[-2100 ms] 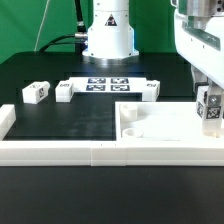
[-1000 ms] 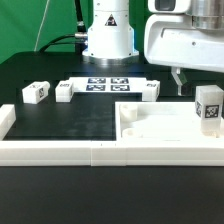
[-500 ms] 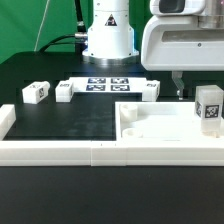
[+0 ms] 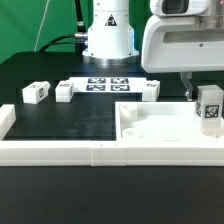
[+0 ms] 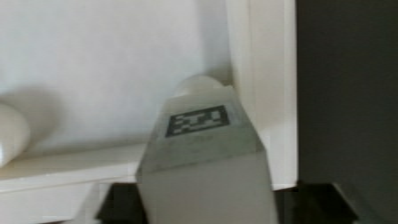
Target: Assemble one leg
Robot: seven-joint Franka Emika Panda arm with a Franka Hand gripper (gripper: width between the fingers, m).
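One leg [image 4: 210,106], a chunky white block with a square tag, stands upright on the right corner of the large white panel [image 4: 150,128]. My gripper [image 4: 198,92] hangs over it; one dark finger [image 4: 188,88] shows just off the leg's left side with a small gap. In the wrist view the leg [image 5: 205,150] rises between my two dark fingers [image 5: 151,200], its tag facing the camera. My gripper [image 5: 205,205] is open around the leg. Three more legs [image 4: 35,92], [image 4: 63,90], [image 4: 150,89] lie at the back of the black table.
The marker board [image 4: 105,85] lies between the loose legs, before the robot base [image 4: 108,35]. A long white rail [image 4: 90,152] runs along the front, with a short upright piece at the exterior view's left [image 4: 5,118]. The panel has round sockets [image 4: 133,128].
My gripper opened a little wider around the leg. It has stayed at the same height, and its fingers still flank the standing leg.
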